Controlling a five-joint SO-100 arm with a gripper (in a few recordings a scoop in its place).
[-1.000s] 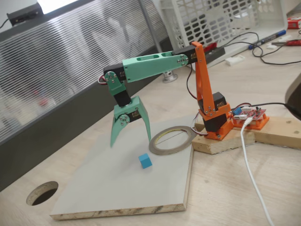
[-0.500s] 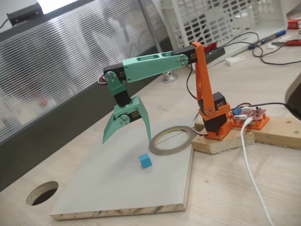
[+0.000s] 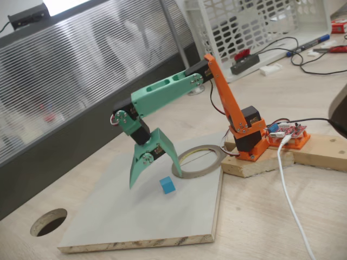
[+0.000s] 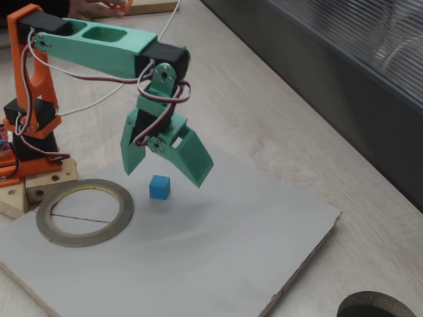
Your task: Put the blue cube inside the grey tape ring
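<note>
1. Where the grey board (image 3: 135,216) lies on the pale wooden worktop (image 3: 260,216): landmark for all entries below.
2. Blue cube (image 3: 167,186) (image 4: 159,187): resting flat on the board, near its middle in both fixed views; just beside the grey tape ring but apart from it, outside the ring.
3. Grey tape ring (image 3: 198,161) (image 4: 84,212): lying flat at the board's edge nearest the arm's base; pale yellowish inner edge visible; a thin dark line across the opening; nothing inside.
4. Tool (image 3: 156,173) (image 4: 165,168): green, two-fingered, pointed downward over the board; fingers spread wide, holding nothing; tips straddling the space just above and behind the cube, not touching it; the tips are clear of the board.
5. Arm: green forearm (image 3: 162,93) sloping down toward the board; orange upper link (image 3: 223,92) leaning over the ring.
6. Orange base (image 3: 248,141) (image 4: 30,125): fixed on a wooden block (image 3: 282,154) beside the board, next to the ring.
7. Round dark cut-out hole (image 3: 48,222) (image 4: 370,306): in the worktop off the board's corner, well apart from cube and ring.
8. White cable (image 3: 290,200): running across the worktop from the base block, beside the board.
</note>
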